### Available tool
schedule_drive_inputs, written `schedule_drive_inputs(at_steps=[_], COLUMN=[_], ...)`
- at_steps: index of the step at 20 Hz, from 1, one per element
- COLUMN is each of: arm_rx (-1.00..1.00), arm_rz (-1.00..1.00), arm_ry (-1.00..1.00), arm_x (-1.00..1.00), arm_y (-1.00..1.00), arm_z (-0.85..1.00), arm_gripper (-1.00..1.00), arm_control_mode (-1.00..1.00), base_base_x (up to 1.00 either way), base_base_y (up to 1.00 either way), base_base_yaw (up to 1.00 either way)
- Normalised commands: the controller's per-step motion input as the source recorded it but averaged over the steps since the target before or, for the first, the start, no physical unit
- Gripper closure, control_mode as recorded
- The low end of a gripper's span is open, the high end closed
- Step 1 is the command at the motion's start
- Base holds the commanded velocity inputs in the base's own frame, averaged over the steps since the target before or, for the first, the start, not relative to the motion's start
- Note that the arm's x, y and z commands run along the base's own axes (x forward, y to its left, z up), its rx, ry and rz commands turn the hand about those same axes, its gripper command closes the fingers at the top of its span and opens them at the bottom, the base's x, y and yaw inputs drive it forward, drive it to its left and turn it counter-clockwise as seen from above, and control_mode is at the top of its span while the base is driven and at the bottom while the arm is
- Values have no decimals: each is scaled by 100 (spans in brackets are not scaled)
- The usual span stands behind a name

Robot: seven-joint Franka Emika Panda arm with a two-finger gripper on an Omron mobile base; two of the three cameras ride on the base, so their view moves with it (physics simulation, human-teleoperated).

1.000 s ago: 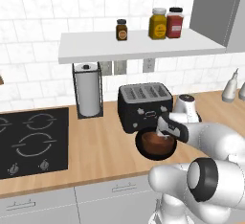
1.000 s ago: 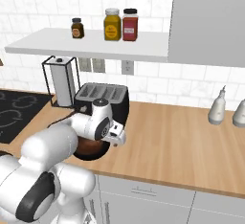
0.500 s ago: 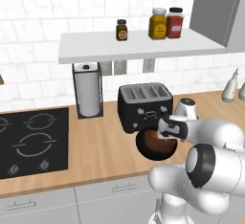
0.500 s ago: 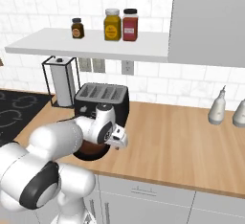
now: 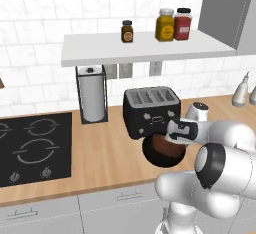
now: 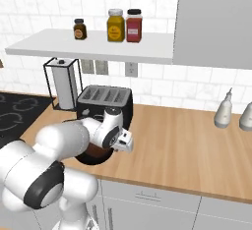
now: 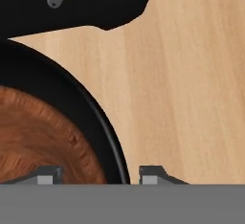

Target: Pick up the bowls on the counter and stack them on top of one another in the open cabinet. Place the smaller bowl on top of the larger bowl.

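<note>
We see our fingers (image 7: 93, 175) straddling the black bowl's (image 7: 103, 122) rim, partly closed, grip uncertain. The brown bowl (image 7: 38, 132) sits inside it on the worktop (image 7: 191, 84), before the toaster (image 5: 150, 109).

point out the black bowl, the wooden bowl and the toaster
black bowl (image 5: 151, 153): left base view, on its left outer wall.
wooden bowl (image 7: 43, 137): hand view, on its grained brown inside, sitting within the black bowl.
toaster (image 5: 145, 115): left base view, on its black front face.
</note>
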Motion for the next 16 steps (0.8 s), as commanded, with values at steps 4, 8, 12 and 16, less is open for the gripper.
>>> schedule_drive_inputs(at_steps=[4, 8, 12, 16], arm_rx=[0, 9, 21, 22], arm_rz=[0, -6, -18, -25], arm_ry=[-4, -16, -26, -36], arm_x=[-3, -25, -42, -44], arm_y=[0, 6, 32, 72], arm_z=[11, 80, 100, 100], arm_gripper=[100, 100, 100, 100], arm_control_mode=[-100, -100, -100, -100], base_base_x=[0, 0, 0, 0], base_base_y=[0, 0, 0, 0], base_base_yaw=[0, 0, 0, 0])
